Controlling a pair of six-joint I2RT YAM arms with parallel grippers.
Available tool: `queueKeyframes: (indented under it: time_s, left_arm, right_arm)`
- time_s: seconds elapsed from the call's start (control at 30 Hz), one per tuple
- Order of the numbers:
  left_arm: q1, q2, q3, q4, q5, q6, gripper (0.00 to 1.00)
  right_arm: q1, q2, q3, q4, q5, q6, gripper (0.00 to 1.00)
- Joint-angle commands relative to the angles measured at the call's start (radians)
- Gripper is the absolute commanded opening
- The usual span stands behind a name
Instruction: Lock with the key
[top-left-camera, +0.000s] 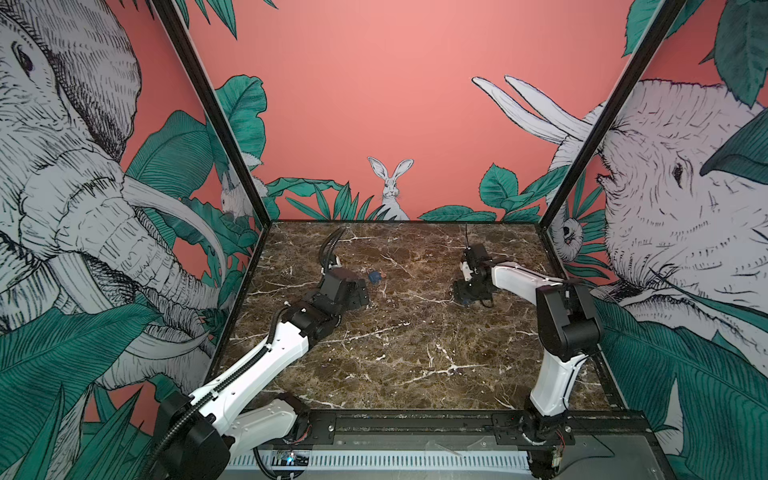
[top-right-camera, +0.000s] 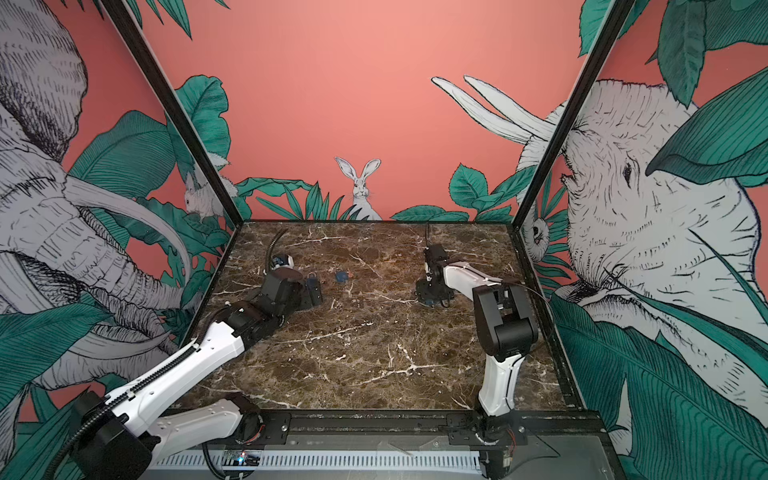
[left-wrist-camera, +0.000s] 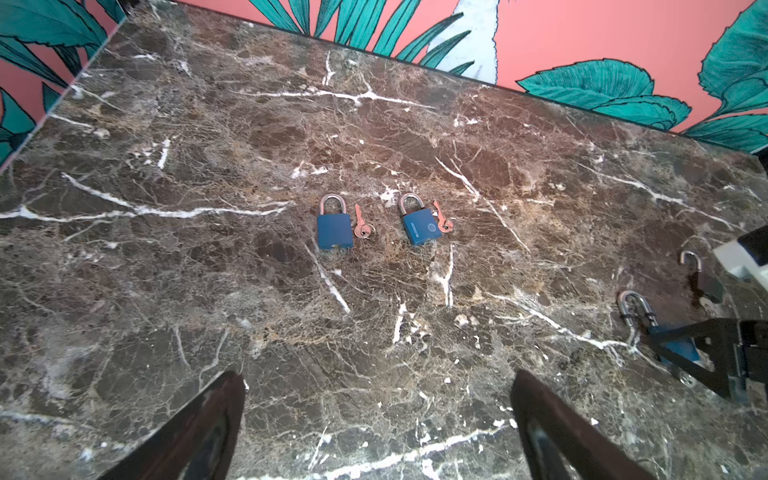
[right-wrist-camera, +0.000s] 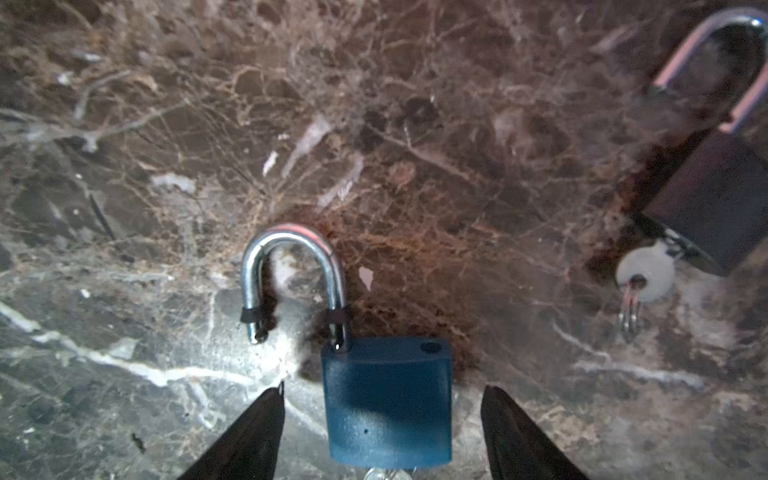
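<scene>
A brown marble tabletop is shown, worked by two robot arms. In its right half, roughly midway between the far and near edges, an open blue padlock is laid flat. Its steel shackle is raised and swung aside, so the free end hangs beside the body and the empty hole is left uncovered. What seems to be a key is glimpsed at the body's bottom end, but it is blurred and cut off. The right gripper is placed low over this padlock. Its jaws are set apart on either side of the body, with a gap visible on each side, so nothing is gripped yet.

Near it a dark padlock is also seen open, with a silver key in its base. The left gripper is held wide open and empty over the left half of the tabletop. Ahead of it, in the far half and left of the middle, two shut blue padlocks are laid side by side. A loose copper key is set just beside each.

The step in hand is judged to be the grasp on the open blue padlock's body. Next, the jaws would need to be closed squarely on its sides, so that it is not pushed askew. The shackle could then be turned over the empty hole and pressed home, and the key worked.
</scene>
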Motion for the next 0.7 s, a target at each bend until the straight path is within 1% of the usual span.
queueKeyframes:
  time_s: [0.0, 0.17, 0.23, 0.37, 0.47, 0.67]
  left_arm:
    - [0.001, -0.052, -0.003, -0.017, -0.044, 0.026, 0.99]
    - [0.001, -0.056, 0.009, -0.038, -0.056, 0.044, 0.99]
    - [0.001, -0.052, 0.010, -0.040, -0.067, 0.045, 1.00]
    - [0.003, -0.040, 0.012, -0.040, -0.073, 0.051, 1.00]
    - [0.003, -0.029, 0.013, -0.033, -0.064, 0.056, 1.00]
    - [0.003, 0.002, 0.034, -0.041, -0.043, 0.073, 0.99]
  right_arm:
    - [0.000, 0.011, 0.010, -0.030, 0.018, -0.005, 0.74]
    - [0.001, 0.007, -0.015, -0.031, 0.018, 0.001, 0.73]
    - [0.000, 0.004, -0.027, -0.028, 0.016, 0.004, 0.70]
    - [0.001, -0.004, -0.048, -0.026, 0.019, 0.005, 0.68]
    - [0.000, -0.005, -0.058, -0.023, 0.024, 0.006, 0.64]
    - [0.000, -0.005, -0.067, -0.024, 0.023, -0.001, 0.52]
